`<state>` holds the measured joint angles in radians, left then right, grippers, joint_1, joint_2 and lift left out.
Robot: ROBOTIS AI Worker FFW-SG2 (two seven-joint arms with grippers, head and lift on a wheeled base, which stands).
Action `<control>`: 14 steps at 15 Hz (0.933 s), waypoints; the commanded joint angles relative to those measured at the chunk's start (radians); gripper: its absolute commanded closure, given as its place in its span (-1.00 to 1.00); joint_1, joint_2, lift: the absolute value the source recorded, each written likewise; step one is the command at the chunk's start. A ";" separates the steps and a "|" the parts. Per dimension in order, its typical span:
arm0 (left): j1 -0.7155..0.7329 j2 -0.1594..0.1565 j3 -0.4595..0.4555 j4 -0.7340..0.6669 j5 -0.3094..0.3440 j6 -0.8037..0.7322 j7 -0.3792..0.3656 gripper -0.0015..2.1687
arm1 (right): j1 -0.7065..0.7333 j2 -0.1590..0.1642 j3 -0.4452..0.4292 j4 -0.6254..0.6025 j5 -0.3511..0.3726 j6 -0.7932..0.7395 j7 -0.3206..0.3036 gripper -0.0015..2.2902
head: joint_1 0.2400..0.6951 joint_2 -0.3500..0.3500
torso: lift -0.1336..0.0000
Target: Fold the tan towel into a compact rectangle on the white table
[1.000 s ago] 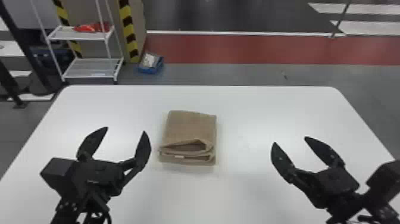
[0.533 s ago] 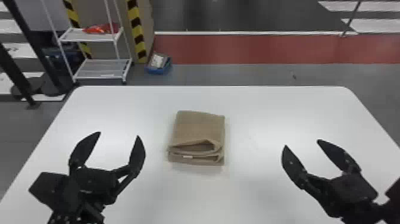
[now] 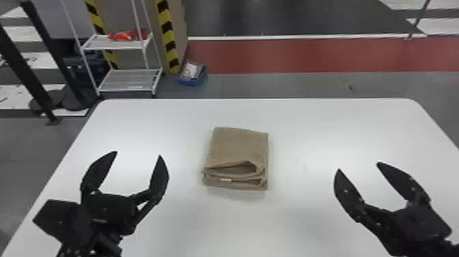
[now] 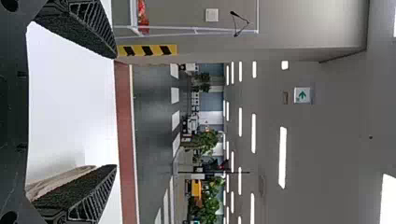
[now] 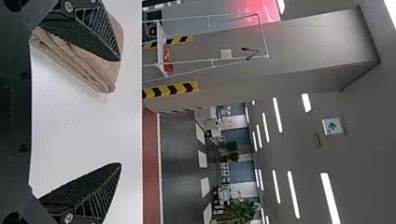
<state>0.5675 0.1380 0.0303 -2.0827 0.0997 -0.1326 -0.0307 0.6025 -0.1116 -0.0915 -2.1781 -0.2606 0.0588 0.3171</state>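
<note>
More room between left hand (image 3: 138, 154) and tan towel (image 3: 239, 147) than a second ago. Drawing off toward the left side of the white counter (image 3: 293, 222), fingers spread and nothing between them. On the towel's other side, right hand (image 3: 358, 166), also spread wide and holding nothing, at much the same gap from it as before. No visible change in the towel's shape or in its place on the counter, between the two hands and well apart from both. (Just a slight leftward swing of the head view, judging by the shelf rack (image 3: 128, 81) behind, so not to be mistaken for a sliding towel.) Compact, layered, roughly rectangular, with a small pale tag (image 3: 225, 179) at the near side and one upper layer gaping a little above it.

As for the task, looks all but finished, probably down to clearing away. Most likely calls for backing off without brushing the towel, or perhaps for one light press on the gaping layer, for a flatter finish. Main risk in any such touch: catching that loose lip with a fingertip and dragging the top layers out of line. Soft, fairly thick cloth by the look of it, so likely to puff up slightly after pressing.
</note>
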 commanded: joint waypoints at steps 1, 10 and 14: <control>0.000 0.000 -0.001 0.000 0.000 0.000 0.000 -0.96 | 0.008 0.000 -0.002 -0.003 -0.002 -0.013 0.000 -0.93 | 1.00 0.15 | -0.87; 0.012 0.000 0.000 -0.025 0.002 0.003 0.002 -0.94 | 0.014 0.003 -0.005 -0.009 -0.006 -0.020 0.010 -0.90 | 1.00 0.13 | -0.87; 0.022 0.000 0.000 -0.039 0.002 0.006 0.003 -0.94 | 0.025 0.007 -0.005 -0.017 -0.008 -0.020 0.010 -0.90 | 1.00 0.14 | -0.87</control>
<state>0.5874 0.1380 0.0316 -2.1180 0.1012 -0.1294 -0.0284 0.6233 -0.1053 -0.0965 -2.1927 -0.2680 0.0392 0.3267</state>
